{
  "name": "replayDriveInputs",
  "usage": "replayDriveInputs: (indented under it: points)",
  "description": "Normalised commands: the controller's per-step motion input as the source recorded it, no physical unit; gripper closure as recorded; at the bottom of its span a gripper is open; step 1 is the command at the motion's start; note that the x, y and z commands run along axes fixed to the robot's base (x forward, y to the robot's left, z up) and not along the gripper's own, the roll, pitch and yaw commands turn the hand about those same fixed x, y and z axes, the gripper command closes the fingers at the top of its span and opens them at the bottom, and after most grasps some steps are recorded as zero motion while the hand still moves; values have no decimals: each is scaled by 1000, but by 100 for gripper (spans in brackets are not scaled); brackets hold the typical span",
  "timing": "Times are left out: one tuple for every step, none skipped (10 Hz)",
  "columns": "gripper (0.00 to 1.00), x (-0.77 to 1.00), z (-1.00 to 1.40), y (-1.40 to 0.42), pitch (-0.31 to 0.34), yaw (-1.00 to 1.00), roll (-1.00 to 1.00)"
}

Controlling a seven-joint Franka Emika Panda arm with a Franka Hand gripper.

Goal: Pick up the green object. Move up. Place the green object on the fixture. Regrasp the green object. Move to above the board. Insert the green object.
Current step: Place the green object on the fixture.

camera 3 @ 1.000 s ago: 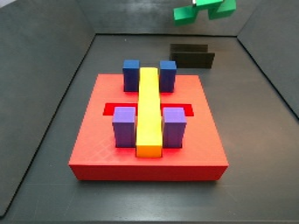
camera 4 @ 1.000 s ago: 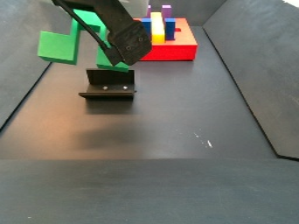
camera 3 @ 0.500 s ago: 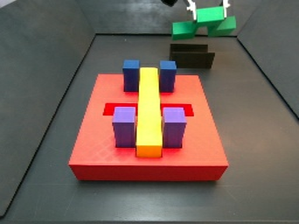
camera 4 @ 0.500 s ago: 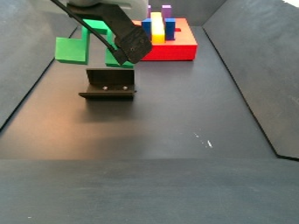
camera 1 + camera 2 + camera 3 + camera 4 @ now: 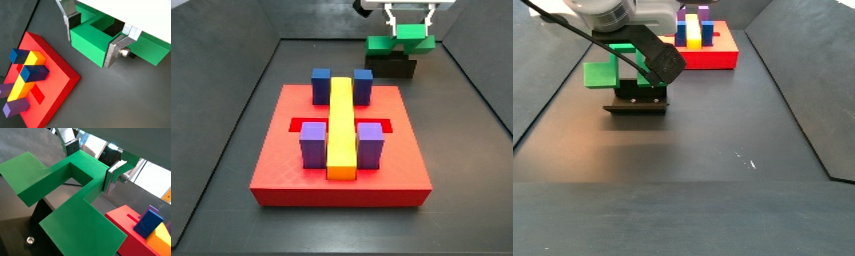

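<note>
Even, bright overhead light filled the enclosure, and my gripper with the green object it clamped above the fixture stood out crisply in a side view. The red board showed saturated colour, its front wall darker. A soft, blurred shadow lay on the dark floor beside the fixture in a side view. Both wrist views were sharp, with silver fingers catching pale glare.
</note>
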Motion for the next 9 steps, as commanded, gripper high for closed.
replayDriveInputs:
  points:
    - [100,309,-200,274,537,-303,0]
    - [100,357,-169,320,497,-457,-86]
    - [100,386,-109,257,309,-411,-266]
    - [100,340,-103,186,60,-300,-380]
    - [100,300,-117,91,0,-174,-414]
    - [100,214,-109,6,-171,-51,-480]
    - [100,91,-180,0,-294,-26,-463]
    - [100,0,-186,0,-406,-20,-540]
    - [100,-37,-74,34,-423,-34,-534]
